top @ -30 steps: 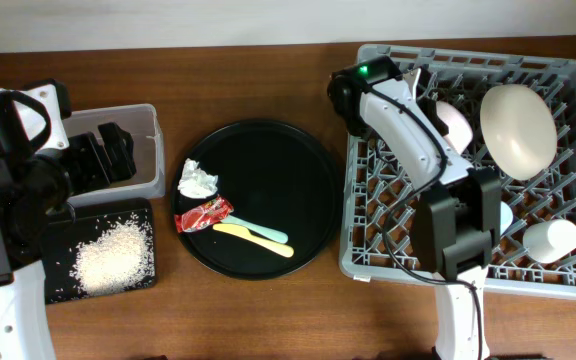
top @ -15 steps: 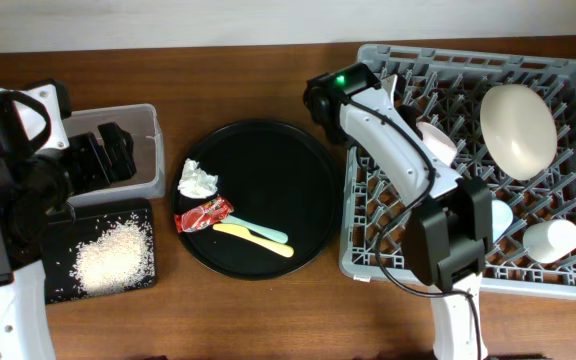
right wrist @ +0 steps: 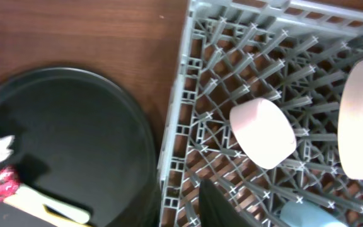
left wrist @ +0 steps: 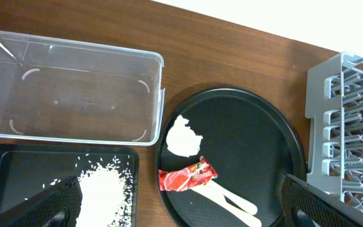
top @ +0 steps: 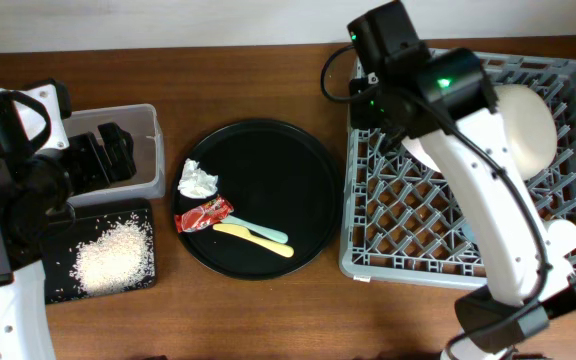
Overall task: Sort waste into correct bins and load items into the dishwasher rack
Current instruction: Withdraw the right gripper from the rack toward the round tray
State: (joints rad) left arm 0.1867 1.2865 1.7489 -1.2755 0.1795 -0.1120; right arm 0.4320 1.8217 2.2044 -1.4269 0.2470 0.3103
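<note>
Overhead, the only printing in sight is on the red wrapper, and it is too small to read; a green light glows on the right arm. That arm stretches across the dishwasher rack and hides much of its middle, part of the cream bowl-plate at the rack's far side, and most of the white cup near the right edge. The left arm hangs over the clear tub, whose inside is bare in the left wrist view. Just beside the tub lies the black rectangular tray with the heap of rice grains in it. On the table between bins and rack, the round black tray holds the crumpled tissue, the wrapper just below it, and the yellow spoon lying against the mint green spoon. The right wrist view shows the small pinkish-white bowl among the pegs near the rack's left edge, with the light blue cup below it. The left gripper is spread wide and holds nothing. Only one finger of the right gripper shows, above the rack, but the gripper is parted a little
</note>
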